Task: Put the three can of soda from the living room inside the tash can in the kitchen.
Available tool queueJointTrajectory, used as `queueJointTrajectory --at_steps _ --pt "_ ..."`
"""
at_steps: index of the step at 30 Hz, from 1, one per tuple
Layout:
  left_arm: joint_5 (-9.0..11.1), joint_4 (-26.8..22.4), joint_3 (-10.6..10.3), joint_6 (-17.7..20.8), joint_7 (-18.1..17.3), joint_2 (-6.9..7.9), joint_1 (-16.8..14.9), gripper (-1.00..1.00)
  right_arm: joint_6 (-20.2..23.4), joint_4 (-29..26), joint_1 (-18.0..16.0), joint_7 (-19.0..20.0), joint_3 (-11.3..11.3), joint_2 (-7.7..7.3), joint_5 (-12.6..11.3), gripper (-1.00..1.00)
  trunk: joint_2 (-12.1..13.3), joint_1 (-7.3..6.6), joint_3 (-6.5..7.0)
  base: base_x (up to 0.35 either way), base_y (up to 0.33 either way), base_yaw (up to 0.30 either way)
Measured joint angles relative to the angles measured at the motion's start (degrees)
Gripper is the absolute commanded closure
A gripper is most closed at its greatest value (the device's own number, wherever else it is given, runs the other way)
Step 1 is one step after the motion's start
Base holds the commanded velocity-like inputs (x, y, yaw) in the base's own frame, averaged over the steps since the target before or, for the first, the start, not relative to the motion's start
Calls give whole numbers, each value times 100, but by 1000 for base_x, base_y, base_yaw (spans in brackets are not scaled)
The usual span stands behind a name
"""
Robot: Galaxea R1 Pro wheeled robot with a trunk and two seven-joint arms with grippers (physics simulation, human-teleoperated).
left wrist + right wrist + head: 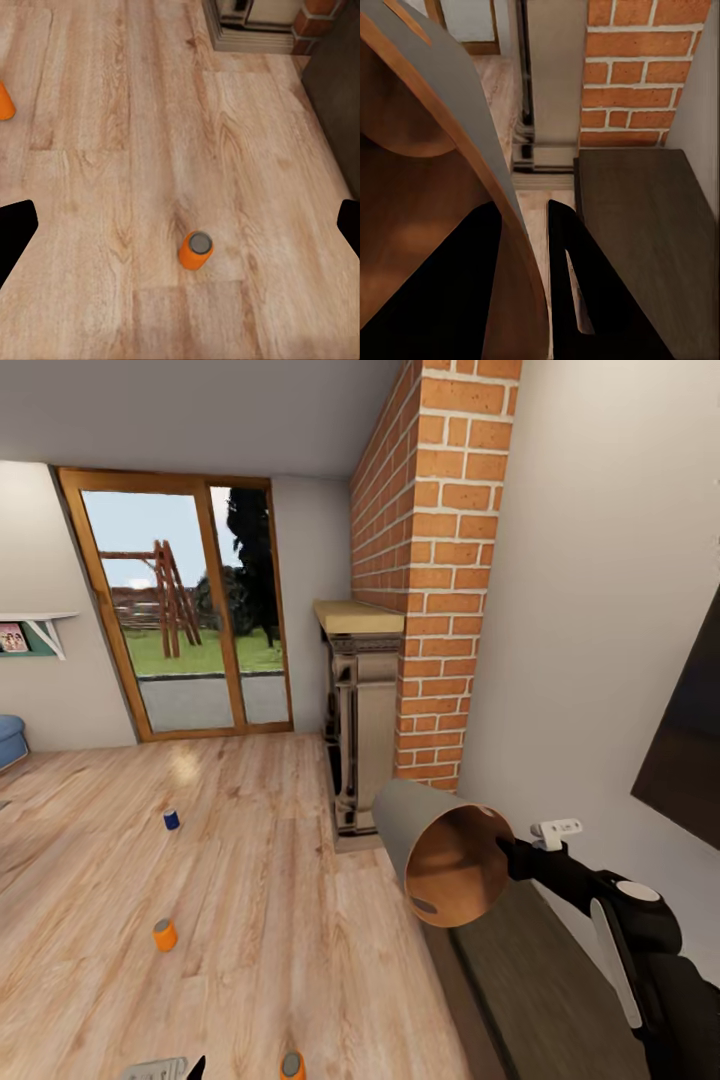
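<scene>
I am in the living room with its wood plank floor (250, 880). Three soda cans stand apart on it: a dark blue can (171, 819) farthest off, an orange can (164, 935) nearer, and a second orange can (292, 1066) at my feet. My left gripper (184, 225) hangs open above that nearest orange can (196, 250), with the other orange can (4, 101) off to one side. My right gripper (515, 855) is shut on the rim of the trash can (440, 850), which lies tipped sideways in the air with its brown inside facing me. One finger (457, 292) is inside the wall (514, 225).
The carved fireplace (360, 730) and red brick chimney (440, 560) rise straight ahead. A dark low cabinet (540, 980) runs along the right wall under the bin. Glass doors (190, 610) stand at the back, and a blue sofa (8, 740) edges in at far left.
</scene>
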Motion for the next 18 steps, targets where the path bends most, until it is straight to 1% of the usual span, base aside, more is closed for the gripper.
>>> queueJointTrajectory --at_steps 3,6,7,8,9,10,11,14,18 --pt "0 -1 0 -1 23 0 0 -100 10 -1 -4 2 25 3 -29 100 0 0 0 194 -240 0" --pt "0 -6 0 -4 31 0 0 -100 -2 0 -6 -2 32 6 13 100 0 0 0 164 -190 0" --pt "2 -9 0 -5 34 0 0 -100 -7 0 -6 -4 39 7 35 100 0 0 0 49 -56 0" --pt "6 -27 0 -6 37 4 3 -100 -17 5 -4 -8 105 5 76 100 0 0 0 39 -44 0" --pt "5 -37 0 -6 37 5 4 -100 15 29 -2 2 130 5 -18 100 0 0 0 25 -28 0" --pt "5 -56 0 -7 38 6 6 -100 19 1 0 3 156 7 -46 100 0 0 0 20 -23 0" --pt "6 -62 0 -7 38 7 6 -100 17 -3 -1 4 164 8 -64 100 0 0 0 13 -15 0" --pt "8 -83 0 -7 39 8 8 -100 -6 0 1 -3 184 6 27 100 0 0 0 7 -8 0" --pt "8 -91 0 -7 39 8 8 -100 4 -1 2 -3 197 8 -12 100 0 0 0 6 -4 0"
